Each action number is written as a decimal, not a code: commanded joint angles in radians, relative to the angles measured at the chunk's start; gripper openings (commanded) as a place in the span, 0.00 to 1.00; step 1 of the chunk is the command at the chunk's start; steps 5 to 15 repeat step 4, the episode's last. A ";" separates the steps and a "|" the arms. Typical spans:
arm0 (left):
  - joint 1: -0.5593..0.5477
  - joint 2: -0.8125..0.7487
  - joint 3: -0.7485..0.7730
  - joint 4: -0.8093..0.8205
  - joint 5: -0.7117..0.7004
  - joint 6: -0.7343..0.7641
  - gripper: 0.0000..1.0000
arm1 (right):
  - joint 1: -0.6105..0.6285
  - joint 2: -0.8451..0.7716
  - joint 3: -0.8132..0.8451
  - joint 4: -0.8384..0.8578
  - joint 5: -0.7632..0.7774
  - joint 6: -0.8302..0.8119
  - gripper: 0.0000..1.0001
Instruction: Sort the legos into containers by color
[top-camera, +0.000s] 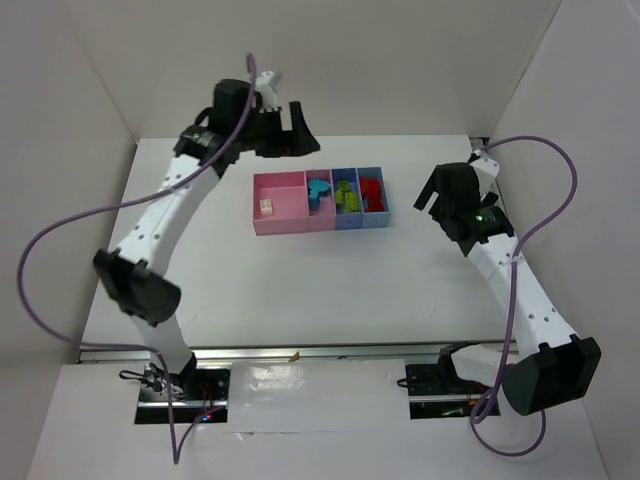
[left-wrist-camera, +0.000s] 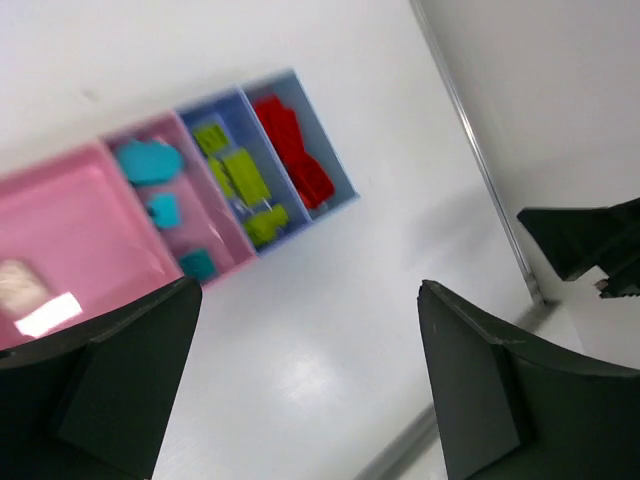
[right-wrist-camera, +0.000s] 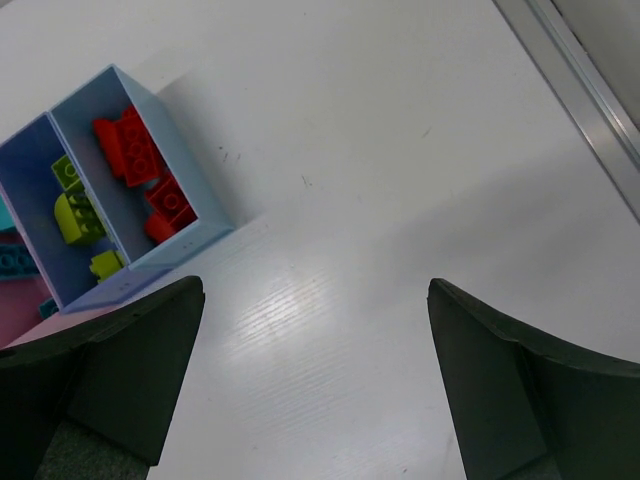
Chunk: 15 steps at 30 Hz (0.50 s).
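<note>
row of containers (top-camera: 318, 227): four joined shallow bins, standing on the white tabletop (top-camera: 300, 290) toward its far side, between the two arms.

wide pink bin (top-camera: 288, 198): leftmost in the top view. holds one beige brick (top-camera: 267, 206), lying alone near the left wall.

narrow pink bin (top-camera: 320, 218): next to the right. holds cyan bricks (top-camera: 319, 189), several, some at the far end and some nearer the front wall.

inner blue bin (top-camera: 345, 223): third in the row. holds yellow-green bricks (top-camera: 347, 197), several, close together.

outer blue bin (top-camera: 372, 220): rightmost. holds red bricks (top-camera: 371, 190), bunched together; exact count cannot be told.

left pincer (left-wrist-camera: 308, 300): fingers spread wide apart, nothing between them. raised over the tabletop beyond the far left corner of the row, apart from it; its wrist camera looks down across all four bins.

right pincer (right-wrist-camera: 315, 295): fingers likewise spread apart, holding nothing. hangs to the right of the outer blue bin, near it but not touching; bare tabletop shows between the fingers.

purple cable (top-camera: 60, 240): one loops beside each arm.
</note>
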 joint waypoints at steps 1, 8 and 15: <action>0.019 -0.161 -0.139 -0.015 -0.232 0.083 1.00 | -0.016 -0.061 -0.020 -0.021 0.048 0.036 1.00; 0.028 -0.274 -0.221 -0.005 -0.308 0.094 1.00 | -0.016 -0.095 -0.048 -0.032 0.048 0.036 1.00; 0.028 -0.274 -0.221 -0.005 -0.308 0.094 1.00 | -0.016 -0.095 -0.048 -0.032 0.048 0.036 1.00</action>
